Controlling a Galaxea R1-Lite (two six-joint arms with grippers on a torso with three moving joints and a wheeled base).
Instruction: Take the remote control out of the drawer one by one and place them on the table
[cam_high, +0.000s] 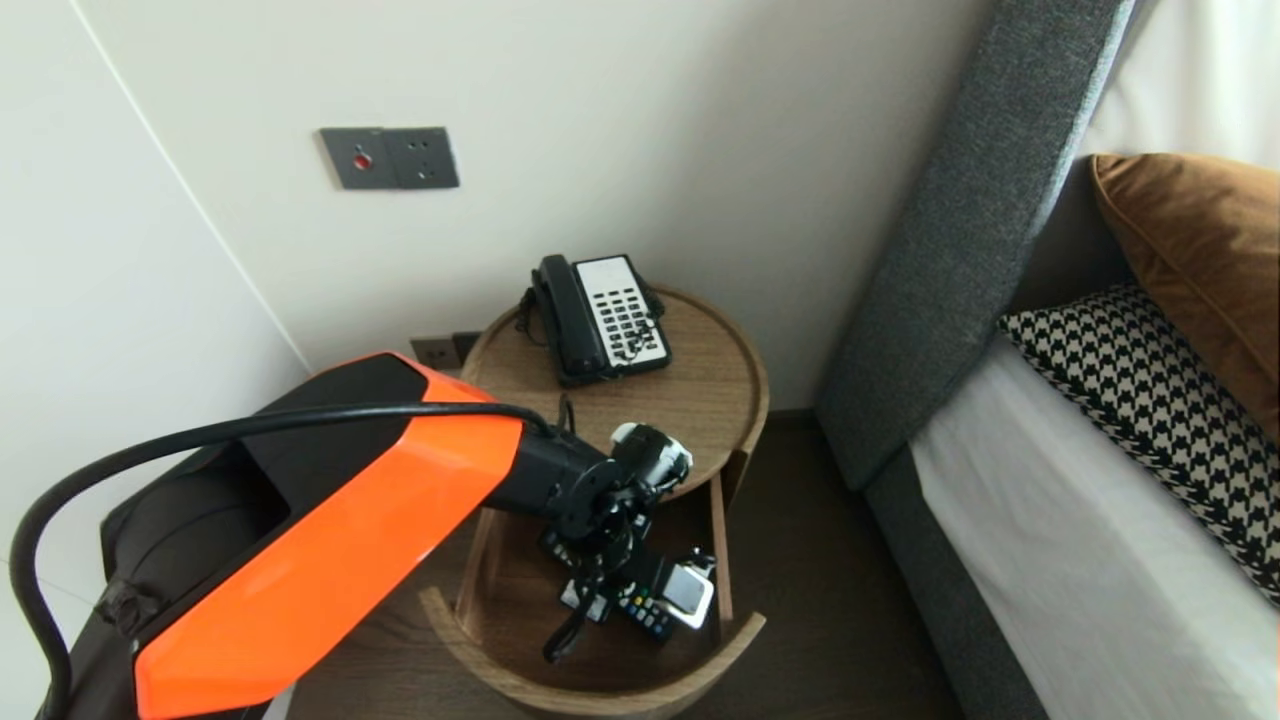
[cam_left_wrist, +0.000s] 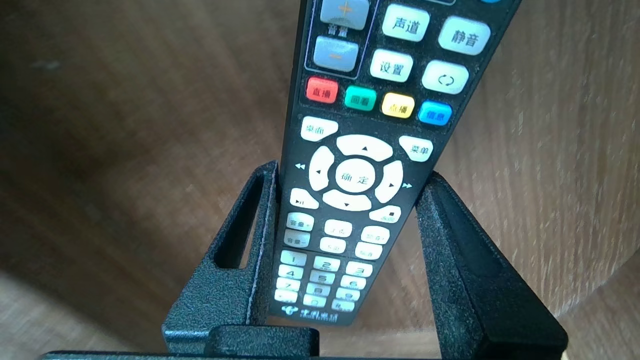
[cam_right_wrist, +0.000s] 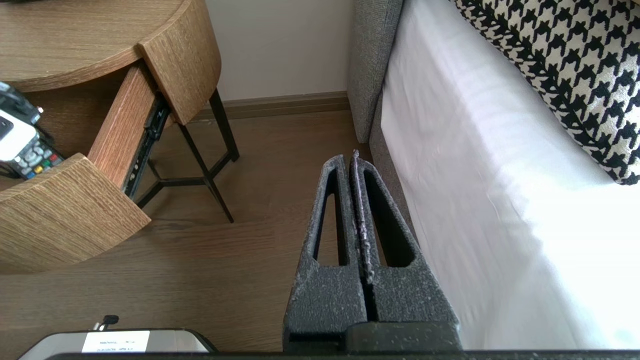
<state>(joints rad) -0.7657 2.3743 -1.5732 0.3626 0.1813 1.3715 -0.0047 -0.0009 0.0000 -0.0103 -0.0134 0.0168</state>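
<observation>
one left end effector (cam_left_wrist: 350, 172) angles down, clamping the remote (cam_left_wrist: 372, 100).

The remote (cam_left_wrist: 350, 125) is smooth plastic, the drawer (cam_left_wrist: 125, 125) matt grained wood.

remote (cam_left_wrist: 367, 150) keys 声道, 静音, 设置, 确定

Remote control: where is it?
The remote control is in the open drawer of the bedside table, lower middle of the head view, clamped by the left claw.
</observation>
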